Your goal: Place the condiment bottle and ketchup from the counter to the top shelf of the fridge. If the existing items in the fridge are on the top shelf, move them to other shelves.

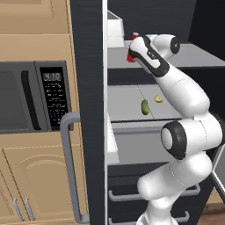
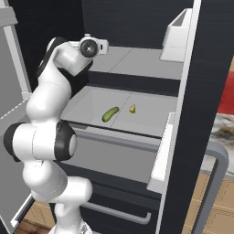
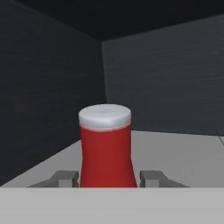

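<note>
The ketchup point(image 3: 105, 148), a red bottle with a white cap, stands upright on the top shelf point(image 3: 183, 153) of the fridge point(image 1: 88, 110), near its left inner wall. My gripper point(image 3: 109, 177) is shut on the ketchup low on its body, one fingertip at each side. From the left base view the hand point(image 1: 147, 52) reaches onto the top shelf point(image 1: 197, 57), and the ketchup point(image 1: 131, 56) peeks out red behind it. The existing items, a green pickle point(image 1: 144, 107) and a yellow wedge point(image 1: 158, 99), lie on the second shelf point(image 2: 146, 119). The condiment bottle is the ketchup.
The fridge door stands open with a grey bar handle point(image 1: 68, 167) and white door bins point(image 2: 176, 39). A microwave point(image 1: 30, 96) sits in tan cabinets to the left. A strip of marbled counter point(image 2: 224, 130) shows at the right. Drawers point(image 1: 127, 193) lie below the shelves.
</note>
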